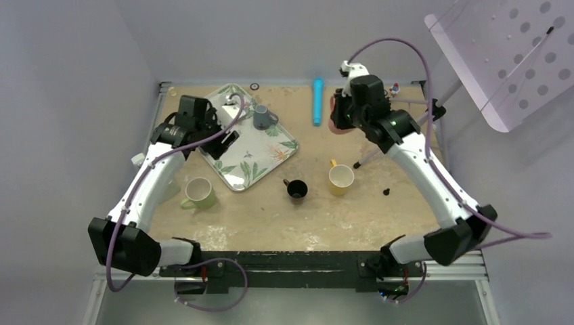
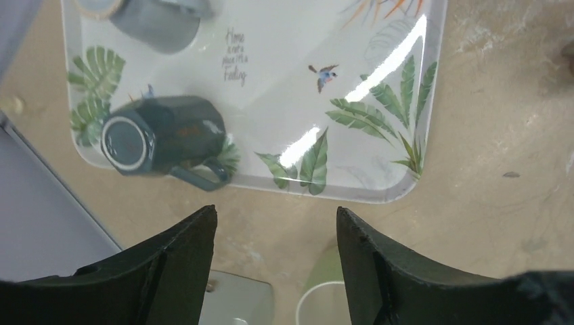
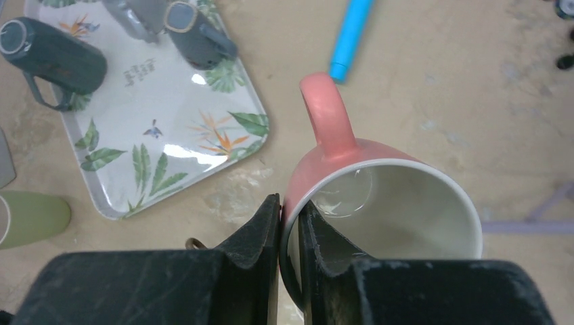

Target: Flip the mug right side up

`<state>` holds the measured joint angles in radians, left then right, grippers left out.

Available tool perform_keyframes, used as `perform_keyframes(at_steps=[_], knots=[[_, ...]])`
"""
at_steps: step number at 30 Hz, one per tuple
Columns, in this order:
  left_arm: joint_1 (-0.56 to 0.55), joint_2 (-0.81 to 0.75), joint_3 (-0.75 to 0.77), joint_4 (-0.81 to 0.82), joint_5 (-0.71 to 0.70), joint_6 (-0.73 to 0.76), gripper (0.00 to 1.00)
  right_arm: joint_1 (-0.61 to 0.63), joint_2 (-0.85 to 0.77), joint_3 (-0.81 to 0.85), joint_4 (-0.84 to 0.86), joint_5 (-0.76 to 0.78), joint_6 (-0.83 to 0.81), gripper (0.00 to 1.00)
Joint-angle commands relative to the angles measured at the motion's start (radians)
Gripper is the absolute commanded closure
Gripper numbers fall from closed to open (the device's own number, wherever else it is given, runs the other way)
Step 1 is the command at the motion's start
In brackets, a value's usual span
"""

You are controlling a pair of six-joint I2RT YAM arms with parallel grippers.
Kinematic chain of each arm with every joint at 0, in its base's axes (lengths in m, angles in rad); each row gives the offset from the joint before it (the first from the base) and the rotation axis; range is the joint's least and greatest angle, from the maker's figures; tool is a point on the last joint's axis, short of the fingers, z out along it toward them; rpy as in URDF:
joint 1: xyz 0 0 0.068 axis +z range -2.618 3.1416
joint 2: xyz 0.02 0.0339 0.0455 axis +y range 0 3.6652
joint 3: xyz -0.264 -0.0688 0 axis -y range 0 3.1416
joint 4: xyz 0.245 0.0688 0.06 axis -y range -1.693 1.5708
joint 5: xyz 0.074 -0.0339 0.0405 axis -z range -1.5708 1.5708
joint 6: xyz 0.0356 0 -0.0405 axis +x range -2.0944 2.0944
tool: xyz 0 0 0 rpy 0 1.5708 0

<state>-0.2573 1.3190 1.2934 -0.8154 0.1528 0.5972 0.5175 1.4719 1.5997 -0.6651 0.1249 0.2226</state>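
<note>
Pink mug [image 3: 379, 196]: glossy ceramic, white glazed inside, loop handle pointing away from the wrist. Right gripper [image 3: 290, 227] pinches its rim, one finger inside and one outside, toward the back of the sandy table [image 1: 257, 223], near a blue pen [image 3: 352, 37]. Left gripper [image 2: 276, 223] is spread and holds nothing, above the leaf-print tray [image 2: 284, 88]. A faceted dark mug [image 2: 166, 135] stands upside down there.
</note>
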Motion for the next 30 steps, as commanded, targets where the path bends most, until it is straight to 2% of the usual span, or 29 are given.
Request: perform_keyframes(at_steps=[1, 8, 16, 23, 28, 30], knots=[[0.077, -0.057, -0.053, 0.05, -0.006, -0.305, 0.29, -0.033, -0.153, -0.153, -0.04, 0.134, 0.122, 1.0], [0.198, -0.043, -0.09, 0.102, -0.021, -0.357, 0.21, -0.076, -0.362, -0.406, -0.091, 0.211, 0.234, 1.0], [0.304, 0.01, -0.089, 0.114, 0.011, -0.361, 0.22, -0.211, -0.526, -0.652, -0.046, 0.23, 0.296, 1.0], [0.338, 0.059, -0.141, 0.198, 0.006, -0.36, 0.24, -0.436, -0.542, -0.695, 0.061, 0.207, 0.255, 1.0], [0.348, 0.081, -0.165, 0.222, 0.006, -0.38, 0.24, -0.59, -0.515, -0.711, 0.118, 0.314, 0.209, 1.0], [0.349, 0.077, -0.183, 0.245, 0.013, -0.389, 0.24, -0.659, -0.502, -0.726, 0.165, 0.309, 0.19, 1.0]])
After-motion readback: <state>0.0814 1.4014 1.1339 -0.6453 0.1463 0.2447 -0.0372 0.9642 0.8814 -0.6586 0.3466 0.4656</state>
